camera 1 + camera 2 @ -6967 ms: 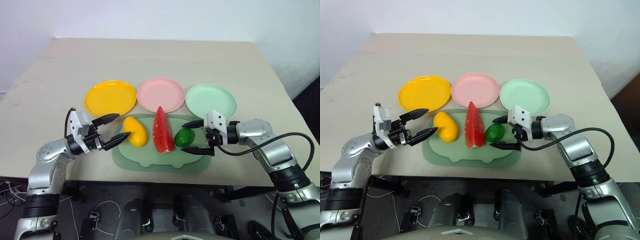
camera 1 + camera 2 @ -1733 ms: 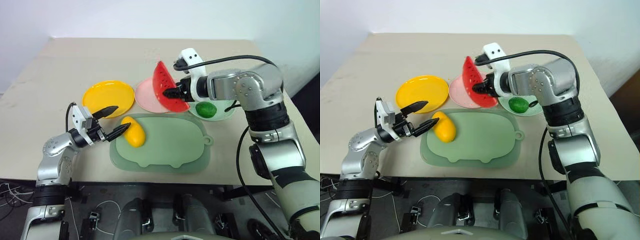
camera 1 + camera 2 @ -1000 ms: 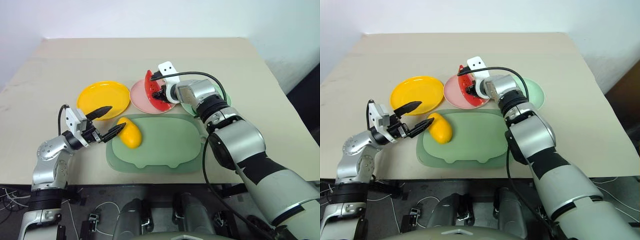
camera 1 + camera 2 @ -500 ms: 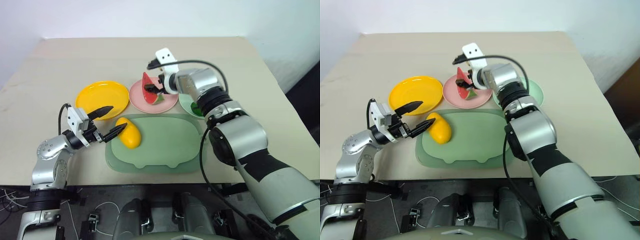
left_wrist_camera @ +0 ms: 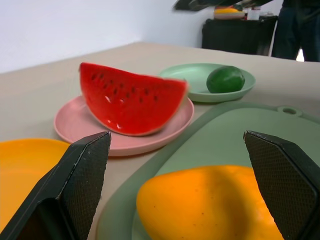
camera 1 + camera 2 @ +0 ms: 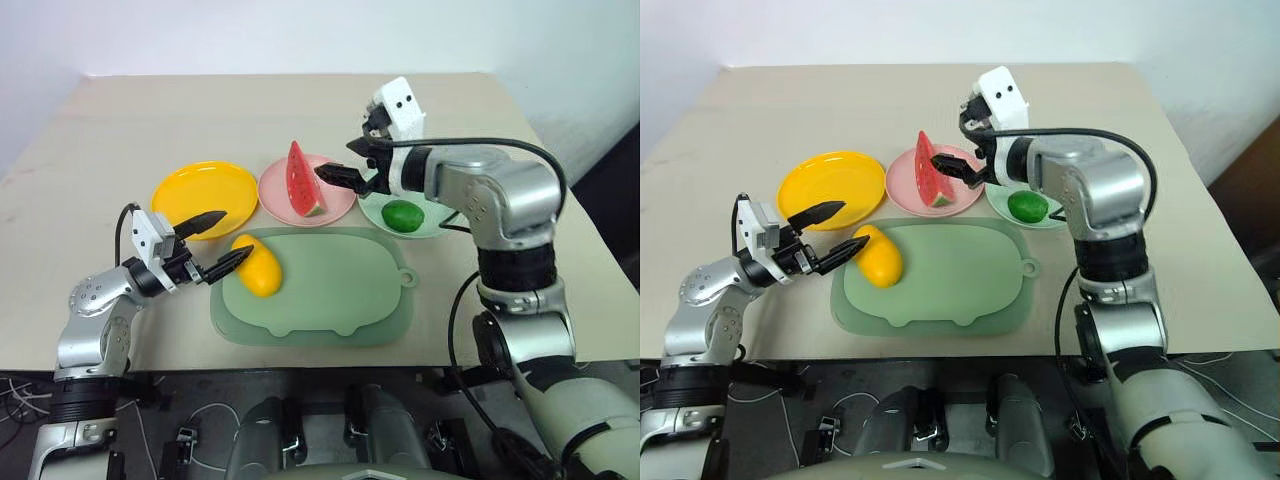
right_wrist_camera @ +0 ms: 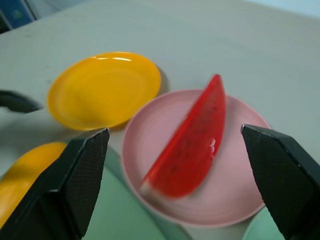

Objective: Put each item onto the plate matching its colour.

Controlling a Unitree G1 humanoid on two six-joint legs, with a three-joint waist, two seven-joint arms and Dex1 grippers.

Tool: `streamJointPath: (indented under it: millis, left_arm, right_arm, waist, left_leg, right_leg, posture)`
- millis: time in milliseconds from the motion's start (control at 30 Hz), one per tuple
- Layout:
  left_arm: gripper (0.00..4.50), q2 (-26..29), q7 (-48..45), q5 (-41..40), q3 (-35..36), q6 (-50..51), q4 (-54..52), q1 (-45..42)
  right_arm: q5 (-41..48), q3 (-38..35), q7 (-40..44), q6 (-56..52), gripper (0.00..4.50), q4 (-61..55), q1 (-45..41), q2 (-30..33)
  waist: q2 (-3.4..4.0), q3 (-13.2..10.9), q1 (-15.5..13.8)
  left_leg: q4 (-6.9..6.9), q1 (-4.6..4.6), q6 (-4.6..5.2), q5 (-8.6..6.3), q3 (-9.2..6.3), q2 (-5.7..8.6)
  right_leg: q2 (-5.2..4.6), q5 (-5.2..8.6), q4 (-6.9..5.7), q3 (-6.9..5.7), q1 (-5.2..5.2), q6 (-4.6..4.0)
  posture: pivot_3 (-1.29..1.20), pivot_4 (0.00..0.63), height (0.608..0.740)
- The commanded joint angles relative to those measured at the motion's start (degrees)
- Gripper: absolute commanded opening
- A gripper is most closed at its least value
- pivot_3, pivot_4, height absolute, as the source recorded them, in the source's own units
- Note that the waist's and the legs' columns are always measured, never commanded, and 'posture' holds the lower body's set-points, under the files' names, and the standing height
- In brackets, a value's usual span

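The left gripper (image 6: 219, 243) is open near the oval yellow toy mango (image 6: 259, 266); the smooth mango could slip and roll off the surface (image 6: 120, 130).

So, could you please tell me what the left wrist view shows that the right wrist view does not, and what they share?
Left wrist view alone: the small round green toy lime lying on the pale mint green round plastic plate, and the large pale green mat's hanging hole.

Right wrist view alone: the whole yellow round plastic plate, bare.

Both: the red toy watermelon wedge standing on the pink round plastic plate, and part of the oval yellow toy mango on the mat.
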State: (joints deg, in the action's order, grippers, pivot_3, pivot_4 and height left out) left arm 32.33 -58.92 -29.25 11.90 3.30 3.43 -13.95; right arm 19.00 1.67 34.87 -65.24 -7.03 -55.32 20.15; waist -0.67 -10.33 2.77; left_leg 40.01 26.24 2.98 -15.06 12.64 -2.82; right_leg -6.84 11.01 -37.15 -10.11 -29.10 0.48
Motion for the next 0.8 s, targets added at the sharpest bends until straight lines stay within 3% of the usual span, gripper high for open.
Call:
streamJointPath:
  millis: [33, 333, 567, 800]
  left_arm:
    - [4.50, 1.1, -0.4, 0.0, 0.8, -0.6, -1.2, -0.5]
    - [4.50, 2.3, -1.7, 1.6, 0.5, -1.8, 3.8, -3.1]
    - [4.50, 4.0, -7.4, -1.2, -0.7, 3.8, 4.4, -4.6]
    - [4.50, 5.4, -15.9, 1.8, -3.8, 2.1, 15.3, -17.6]
  right_arm:
    - [1.4, 0.7, 1.7, 3.5, 4.48, -8.9, 6.8, 3.2]
    - [5.4, -3.0, 6.0, 22.4, 4.48, -21.7, 31.0, 4.8]
    - [4.5, -2.1, 6.7, 28.5, 4.48, -18.0, 37.6, 5.9]
    - [4.6, -2.3, 5.3, 28.7, 4.48, -16.3, 35.6, 6.7]
  waist:
    - [-0.01, 0.0, -0.3]
    - [-0.04, 0.0, -0.8]
    - [-0.04, 0.0, -0.6]
    - [-0.06, 0.0, -1.8]
  left_leg:
    - [0.00, -0.01, 0.00, 0.00, 0.00, 0.00]
    - [0.00, -0.03, 0.00, 0.00, -0.07, 0.03]
    - [-0.01, -0.21, 0.00, -0.01, -0.10, 0.02]
    - [0.08, -0.24, 0.01, -0.01, -0.13, 0.04]
  right_leg:
    - [0.00, 0.00, 0.01, 0.00, 0.01, 0.00]
    - [0.02, 0.02, 0.11, -0.06, 0.12, 0.03]
    - [0.02, 0.11, 0.15, -0.06, 0.29, -0.01]
    - [-0.01, 0.21, 0.22, -0.06, 0.38, -0.07]
  posture:
    - [0.00, 0.150, 0.696]
    - [0.00, 0.150, 0.696]
    - [0.00, 0.150, 0.696]
    - [0.00, 0.150, 0.696]
